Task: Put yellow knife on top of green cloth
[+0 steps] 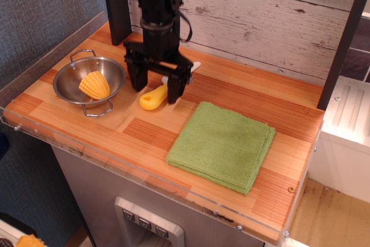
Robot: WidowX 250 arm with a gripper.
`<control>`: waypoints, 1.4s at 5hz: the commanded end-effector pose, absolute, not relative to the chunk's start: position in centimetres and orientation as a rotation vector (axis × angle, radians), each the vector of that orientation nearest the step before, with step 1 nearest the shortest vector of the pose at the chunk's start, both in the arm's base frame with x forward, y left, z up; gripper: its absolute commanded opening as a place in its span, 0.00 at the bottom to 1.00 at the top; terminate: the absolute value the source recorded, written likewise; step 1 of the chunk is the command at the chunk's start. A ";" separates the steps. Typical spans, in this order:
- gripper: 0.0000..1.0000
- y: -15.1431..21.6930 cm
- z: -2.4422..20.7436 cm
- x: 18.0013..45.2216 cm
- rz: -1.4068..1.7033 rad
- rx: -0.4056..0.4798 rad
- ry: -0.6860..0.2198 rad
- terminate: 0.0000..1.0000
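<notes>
The yellow knife [154, 98] lies on the wooden table, yellow handle toward the front left, cream blade toward the back right and mostly hidden behind my gripper. My gripper [155, 92] is open and low over the knife, its two black fingers straddling the handle, one on each side. I cannot tell if the fingertips touch the table. The green cloth [222, 144] lies folded flat to the right front of the knife, with nothing on it.
A steel bowl [69, 81] holding a ribbed yellow corn piece [95, 85] stands at the left. A wooden plank wall runs behind the table [139, 134]. A black post [345, 36] stands at the right edge.
</notes>
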State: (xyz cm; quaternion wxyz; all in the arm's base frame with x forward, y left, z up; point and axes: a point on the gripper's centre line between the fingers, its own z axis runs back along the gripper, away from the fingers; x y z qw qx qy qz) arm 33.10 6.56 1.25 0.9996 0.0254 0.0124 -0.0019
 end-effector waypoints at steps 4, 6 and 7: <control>0.00 5.2 9.5 33.9 -0.055 -0.009 -0.179 0.00; 0.00 -1.4 12.6 27.9 -0.174 -0.104 -0.193 0.00; 0.00 -3.5 10.4 24.9 -0.201 -0.089 -0.132 0.00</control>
